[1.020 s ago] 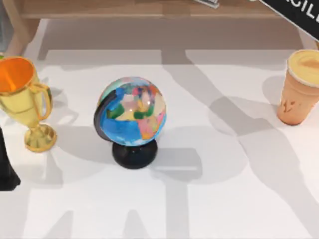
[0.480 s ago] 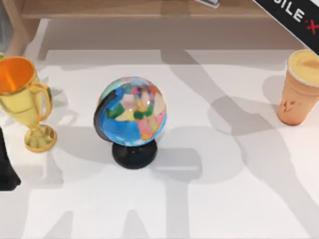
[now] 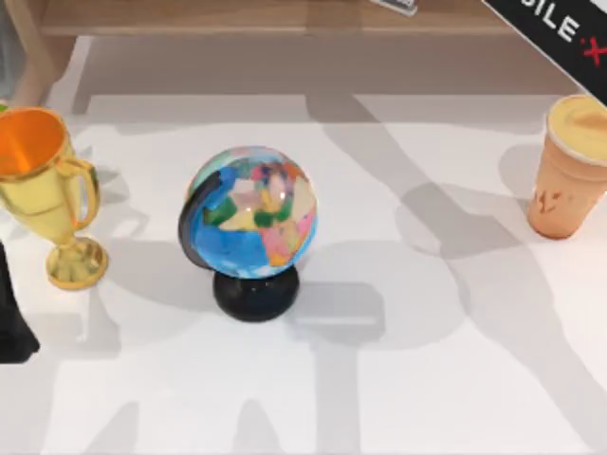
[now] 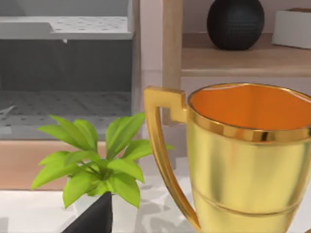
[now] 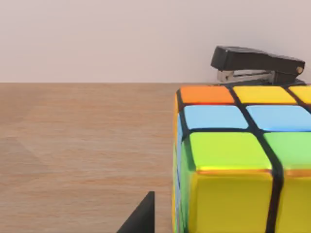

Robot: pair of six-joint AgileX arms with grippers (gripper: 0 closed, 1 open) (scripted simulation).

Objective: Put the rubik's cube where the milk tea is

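Observation:
The rubik's cube (image 5: 243, 165) is very close in the right wrist view, resting on a wooden surface (image 5: 82, 145), with orange, yellow, blue and green tiles showing. A dark part of my right gripper (image 5: 142, 217) sits right beside its near face. My right arm (image 3: 560, 28) reaches over the wooden shelf at the table's back right. The milk tea (image 3: 569, 171), an orange-tan cup with a creamy top, stands upright at the table's right edge. My left arm (image 3: 11, 322) is parked at the left edge, near the trophy.
A gold trophy (image 3: 43, 190) stands at the left, with a green plant (image 4: 92, 165) beside it. A globe (image 3: 251, 227) on a black base stands mid-table. A black stapler (image 5: 257, 63) lies behind the cube. A black ball (image 4: 235, 22) sits on a shelf.
My right arm shifted slightly left across the top right corner between the first earlier frame and the second, and has held still since. Nothing on the table moved.

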